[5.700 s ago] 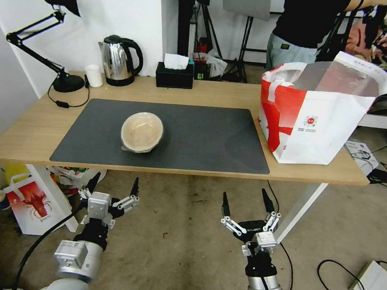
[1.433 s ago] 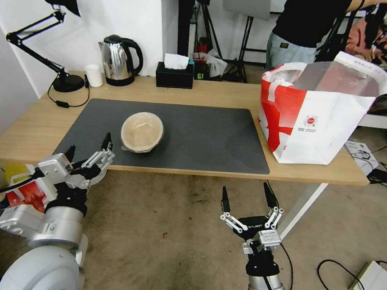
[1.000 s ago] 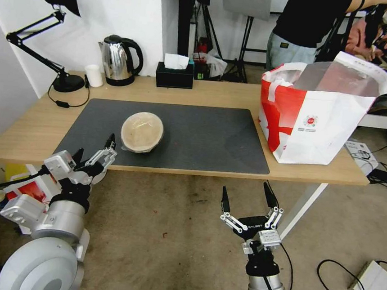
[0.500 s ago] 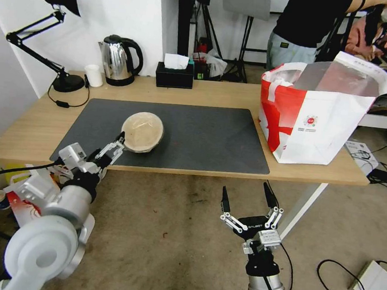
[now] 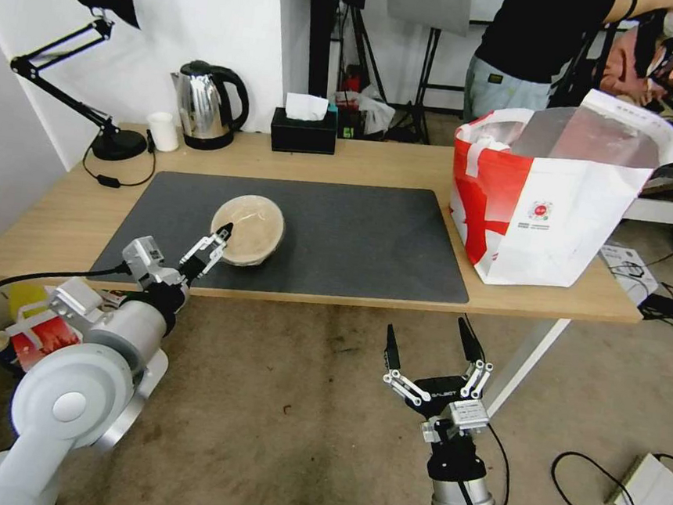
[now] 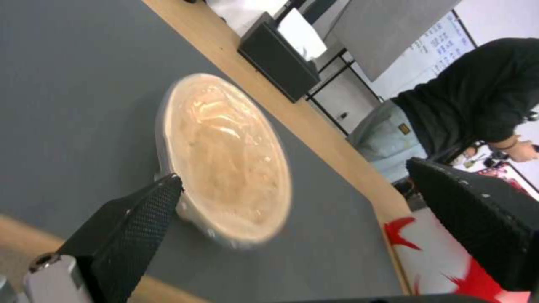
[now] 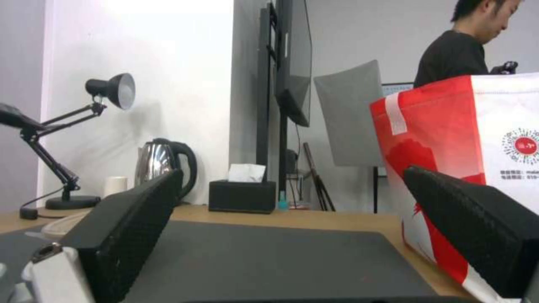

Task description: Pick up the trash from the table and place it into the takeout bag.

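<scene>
Approach under way on the left side. I have the left gripper [image 5: 213,243] up over the near edge of the table [image 5: 39,234], where seconds ago it hung low in front of the desk beside the right one. Its fingers are spread wide; in the left wrist view they stand either side of the beige bowl [image 6: 225,155], one fingertip [image 6: 160,198] just beside the bowl's near rim. I cannot tell whether it touches. In the head view the gripper's tip overlaps the bowl's near-left edge.

The bowl [image 5: 247,229] sits upright on the dark mat [image 5: 353,238], left of centre, in the same spot as in all earlier frames. It has not been gripped or shifted.

The right gripper [image 5: 430,353] hangs below the table's near edge, fingers spread, unchanged throughout.

The takeout bag [image 5: 559,217] stands open at the right end of the table, well apart from the bowl.

Finding: the reach is nearly complete, the grasp not begun. I judge the bowl to be the only trash left on the table. The shallow, wide rim will need the fingers set squarely across it, otherwise it may tip or slide on the mat.
</scene>
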